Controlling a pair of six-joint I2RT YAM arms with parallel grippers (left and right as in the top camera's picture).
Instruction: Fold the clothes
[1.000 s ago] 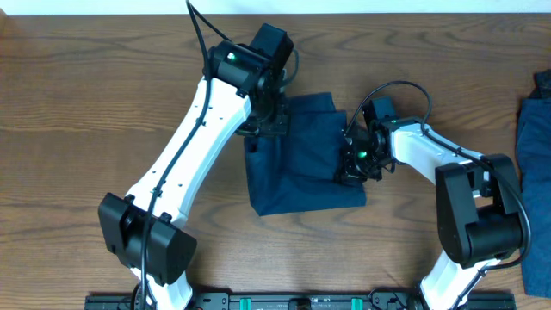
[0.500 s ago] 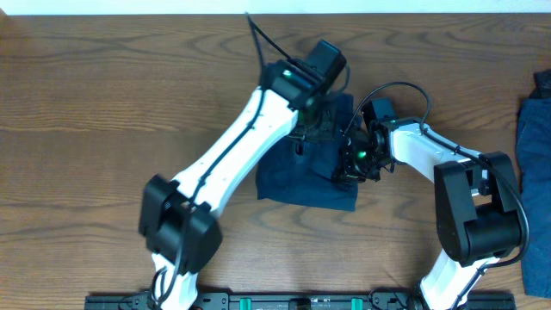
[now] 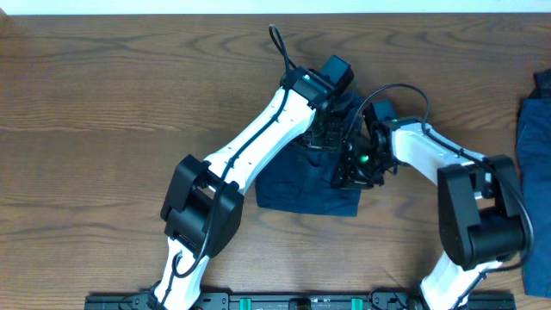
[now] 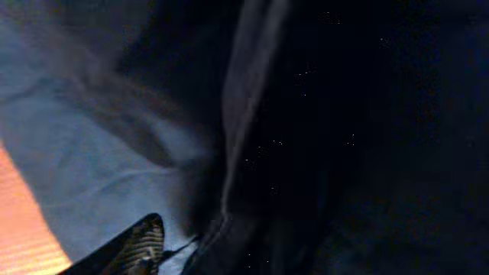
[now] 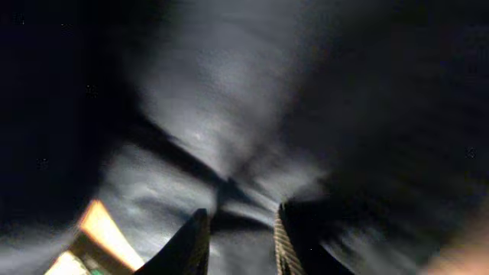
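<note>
- Clothes [image 3: 301, 185] are lying mid-worktop [image 3: 103, 103] as a dark navy bundle under both my tools. A brighter blue heap [image 3: 535, 129] is sitting well apart at the right edge.
- Change over the last second: my left arm has been swinging from the bundle's left edge across to its upper right. The bundle is now looking narrower than before, so I am reading this as the left side carried over onto the right.
- Left tool [image 3: 320, 138] is now hovering just beside the right tool [image 3: 344, 168], both over the cloth's upper right part.
- Left tool state: the wrist view is showing only one finger [image 4: 144, 238] against the cloth, with the other lost in the dark. It is parted, not gripping.
- Right tool state: both fingers [image 5: 192, 246] are standing slightly apart, with creases converging just ahead of them. It is looking released.
- Meaning: this fold is looking laid down. I am judging the next need as backing both tools off without dragging the top layer.
</note>
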